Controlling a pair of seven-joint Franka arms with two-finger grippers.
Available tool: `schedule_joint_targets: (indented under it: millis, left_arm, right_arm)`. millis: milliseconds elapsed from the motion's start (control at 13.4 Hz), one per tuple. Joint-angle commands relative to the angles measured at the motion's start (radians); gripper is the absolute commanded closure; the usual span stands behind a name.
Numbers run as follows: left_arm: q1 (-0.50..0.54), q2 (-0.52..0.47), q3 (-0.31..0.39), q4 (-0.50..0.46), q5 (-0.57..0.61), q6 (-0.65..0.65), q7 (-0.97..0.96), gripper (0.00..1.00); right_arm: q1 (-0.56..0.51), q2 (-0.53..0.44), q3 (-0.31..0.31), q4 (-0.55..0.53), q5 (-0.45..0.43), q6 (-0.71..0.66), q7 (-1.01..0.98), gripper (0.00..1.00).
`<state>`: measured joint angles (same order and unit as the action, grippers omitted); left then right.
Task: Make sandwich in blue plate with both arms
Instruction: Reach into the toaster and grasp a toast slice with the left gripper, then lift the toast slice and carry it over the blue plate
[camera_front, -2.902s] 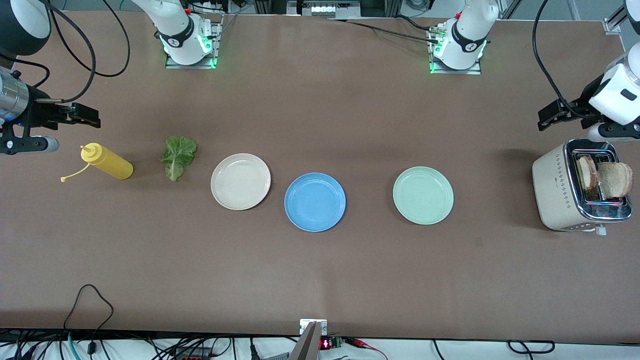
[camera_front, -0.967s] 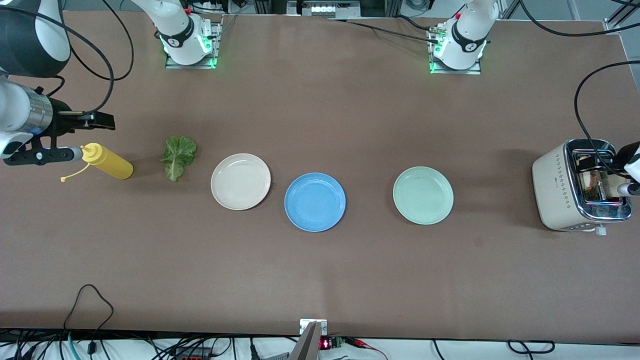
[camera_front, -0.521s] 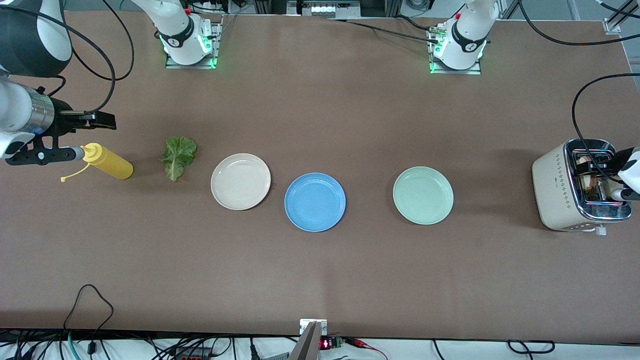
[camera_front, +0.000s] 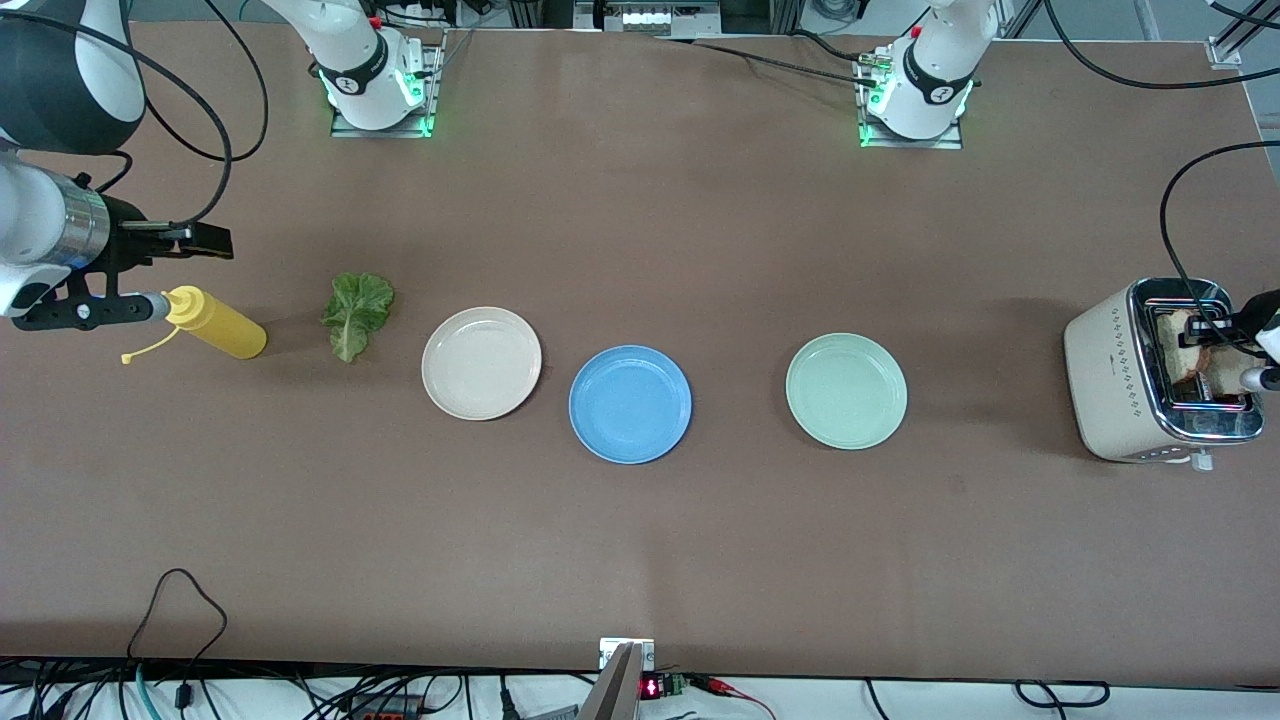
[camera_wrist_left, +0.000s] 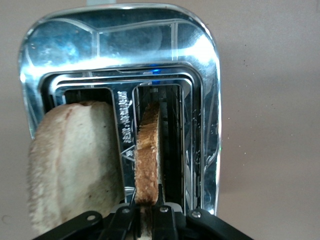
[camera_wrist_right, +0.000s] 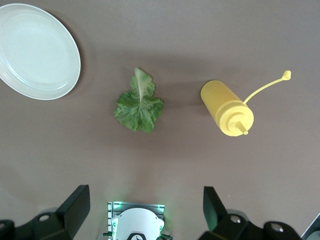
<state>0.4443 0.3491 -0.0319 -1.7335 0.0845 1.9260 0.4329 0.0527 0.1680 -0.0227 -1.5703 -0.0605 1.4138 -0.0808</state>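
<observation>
The right gripper (camera_front: 180, 240) hung with its fingers spread wide, empty, and this arm waited. Just beside it on the table lay the yellow sauce bottle (camera_front: 215, 323), and a little further toward the plates the lettuce leaf (camera_front: 357, 312).

The cream plate (camera_front: 481, 362), the blue plate (camera_front: 630, 404) and the pale green plate (camera_front: 846, 391) were all bare, well apart from both grippers, so no part of the sandwich was placed.

The left gripper (camera_wrist_left: 141, 214) was over the toaster (camera_front: 1110, 380), fingers pressed together on the thin edge of one toast slice (camera_wrist_left: 147, 150); the second toast slice (camera_wrist_left: 75, 160) stood in the slot beside it.

The pinch was narrow, probably only on the crust, so the slice could slip, crumble, or catch on the slot wire when lifted.

I could read no brand or writing.
</observation>
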Motion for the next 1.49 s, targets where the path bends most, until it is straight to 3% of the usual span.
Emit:
schedule_joint_targets:
  millis: [0,223,372,595,818,1414]
  left_arm:
    - [-0.002,-0.038,-0.026,0.144,0.003,-0.212,0.02,0.99]
    - [-0.021,-0.038,-0.141,0.369,-0.011,-0.497,0.009,0.99]
    - [-0.019,-0.051,-0.251,0.387,-0.038,-0.535,-0.005,0.99]
    - [-0.027,-0.036,-0.373,0.358,-0.193,-0.538,-0.19,0.99]
    - [-0.058,0.048,-0.448,0.321,-0.354,-0.44,-0.302,0.99]
    - [-0.347,0.229,-0.45,0.229,-0.552,0.034,-0.519,0.99]
  right_arm:
    - [-0.001,0.001,0.003,0.001,0.007,-0.015,0.012,0.0]
    - [-0.001,0.001,0.003,0.001,0.007,-0.015,0.012,0.0]
    - [-0.001,0.001,0.003,0.001,0.007,-0.015,0.012,0.0]
    - [-0.001,0.001,0.003,0.001,0.007,-0.013,0.012,0.0]
    - [-0.002,0.001,0.003,0.003,0.007,-0.013,0.012,0.0]
    - [-0.005,0.004,0.003,-0.005,0.008,-0.001,0.01,0.0]
